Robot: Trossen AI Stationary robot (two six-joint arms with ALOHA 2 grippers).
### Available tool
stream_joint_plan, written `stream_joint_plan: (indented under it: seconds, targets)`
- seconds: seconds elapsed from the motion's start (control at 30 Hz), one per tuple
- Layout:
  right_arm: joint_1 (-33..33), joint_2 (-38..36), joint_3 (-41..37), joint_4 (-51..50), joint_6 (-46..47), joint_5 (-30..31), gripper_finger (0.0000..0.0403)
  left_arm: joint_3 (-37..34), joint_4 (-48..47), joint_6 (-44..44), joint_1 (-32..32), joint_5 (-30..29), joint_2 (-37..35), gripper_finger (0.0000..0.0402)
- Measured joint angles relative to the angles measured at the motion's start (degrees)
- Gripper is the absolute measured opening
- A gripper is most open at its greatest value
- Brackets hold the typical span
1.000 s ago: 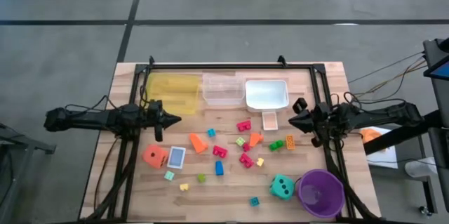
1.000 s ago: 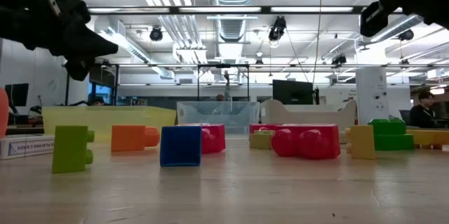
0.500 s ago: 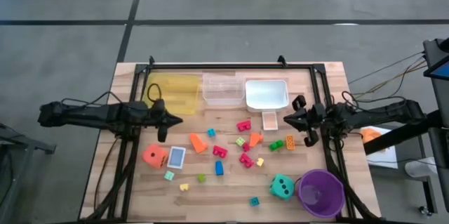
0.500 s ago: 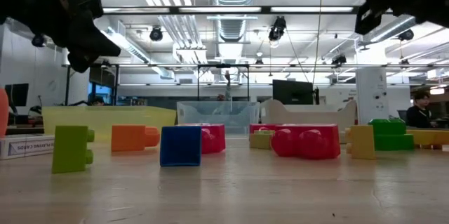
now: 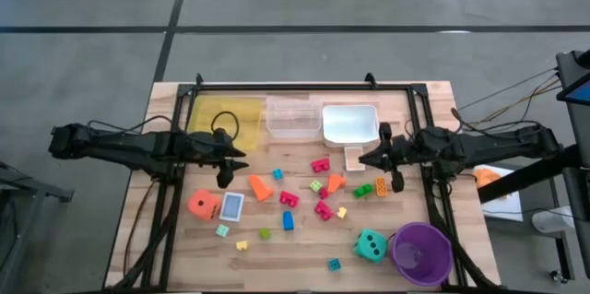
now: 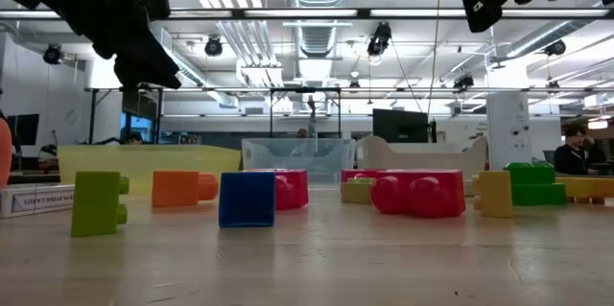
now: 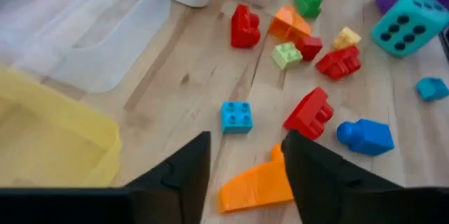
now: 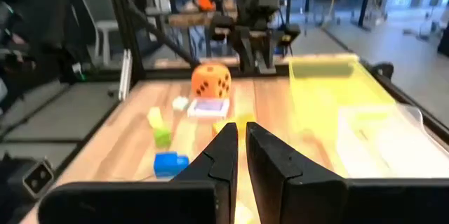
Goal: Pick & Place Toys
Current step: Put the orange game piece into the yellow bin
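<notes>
Left claw point(image 5: 236, 158) hangs above the worktop point(image 5: 166, 239) just in front of the yellow tray point(image 5: 224, 121). Its fingers point(image 7: 184, 175) stand parted, with nothing between them. In the left wrist view the gap frames bare wood, with an orange wedge block point(image 7: 258, 183) just beyond the fingertips and a small blue square block point(image 7: 236, 116) a little further on.

Right claw point(image 5: 364, 158) hangs above the worktop in front of the white tray point(image 5: 349, 124), near a small open box point(image 5: 354, 158). Its fingers point(image 8: 226, 155) are pressed together and hold nothing.

The toys lie loose on the worktop between the two arms. An orange die point(image 5: 204, 205) sits beside a flat card point(image 5: 231, 206) on the left side. Red and pink blocks point(image 5: 289, 198), a green block point(image 5: 363, 190) and a blue block point(image 5: 288, 220) are scattered mid-worktop. A teal die point(image 5: 371, 245) rests just beside the purple cup point(image 5: 421, 252) at the front right.

The clear tray point(image 5: 293, 116) stands between the yellow and white trays along the far edge.
</notes>
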Motion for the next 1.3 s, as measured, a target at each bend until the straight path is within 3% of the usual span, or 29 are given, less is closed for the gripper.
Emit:
stream_joint_plan:
  seconds: [0.4,0.7,0.83,1.07,1.3]
  targets:
    - [0.0,2.4,6.7,-11.5,0.9,-1.4,0.0044,3.6,-0.7,4.7,0.0,3.6,11.2,0.0218]
    - [0.0,3.9,5.7,-11.4,-1.3,-2.1,0.0181,5.8,-0.9,14.6,0.0,7.0,14.4,0.0219]
    - [0.0,4.9,5.6,-12.5,0.6,-2.1,0.022,6.0,-0.9,18.8,0.0,6.8,14.3,0.0219]
    - [0.1,8.2,5.6,-10.3,-1.0,0.1,0.023,6.4,-1.3,24.8,-1.0,5.9,16.5,0.0219]
    - [0.2,12.1,5.6,-6.1,-2.9,0.1,0.023,10.4,-3.0,28.5,-4.9,5.5,24.5,0.0223]
